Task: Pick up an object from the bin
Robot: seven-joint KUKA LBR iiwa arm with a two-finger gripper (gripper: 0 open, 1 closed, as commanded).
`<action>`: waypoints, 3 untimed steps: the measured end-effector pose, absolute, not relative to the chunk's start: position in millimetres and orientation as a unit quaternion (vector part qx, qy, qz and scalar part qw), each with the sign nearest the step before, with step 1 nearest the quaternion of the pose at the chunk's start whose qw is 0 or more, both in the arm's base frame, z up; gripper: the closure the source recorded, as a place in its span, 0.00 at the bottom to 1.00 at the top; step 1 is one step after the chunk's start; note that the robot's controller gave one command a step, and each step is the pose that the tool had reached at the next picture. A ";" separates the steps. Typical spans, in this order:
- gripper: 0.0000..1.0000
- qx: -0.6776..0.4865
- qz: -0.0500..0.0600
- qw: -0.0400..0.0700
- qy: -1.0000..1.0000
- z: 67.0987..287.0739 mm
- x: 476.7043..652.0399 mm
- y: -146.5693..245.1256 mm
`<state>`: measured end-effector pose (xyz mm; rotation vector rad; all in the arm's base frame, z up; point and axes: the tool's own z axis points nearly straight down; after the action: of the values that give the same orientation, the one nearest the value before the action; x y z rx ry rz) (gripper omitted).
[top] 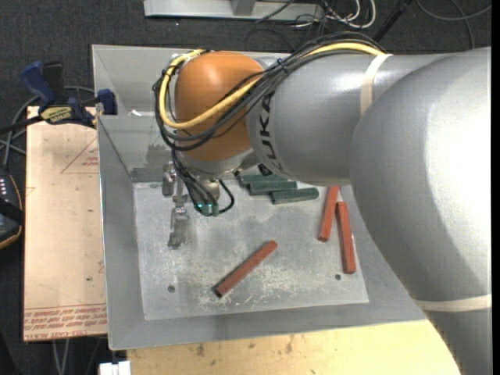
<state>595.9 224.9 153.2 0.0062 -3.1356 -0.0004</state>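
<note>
At the far left, the sloped wall of a grey metal bin [117,233] leads down to a flat, scuffed floor. Just right of that wall the claw [175,241] hangs low over a bare patch in the left part of the floor, pointing down. No object lies under it and none is seen in its grip. Whether it stands wide or narrow cannot be told from this angle.

Right of the claw and toward the near edge, a reddish-brown stick [244,269] lies slantwise on the floor. It is the nearest object, yet apart from the claw. Further right and toward the back, dark green blocks [275,188] lie close together, partly tucked under the robot's wrist. Right again, two red sticks [336,226] lie side by side, almost upright in the picture, well apart from the claw.

Above the claw is the wrist's rounded orange cover [211,104], looped with yellow and black cables [168,108]. The thick grey arm [391,147] comes in from the right.

The step in hand looks like the descent or search before a grasp, and nothing has been picked yet. A next move would probably need the claw brought over one object, most likely the slanted stick, turned across its narrow width, then lowered and closed.
</note>
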 end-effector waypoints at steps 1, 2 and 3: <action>0.00 0.057 0.001 0.006 -0.998 86.4 516.2 182.1; 0.00 0.073 0.001 -0.001 -0.997 69.2 501.9 114.7; 1.00 0.076 -0.001 0.000 -0.997 70.1 501.6 119.0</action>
<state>501.6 119.0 70.1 0.2388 -3.1332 -0.0026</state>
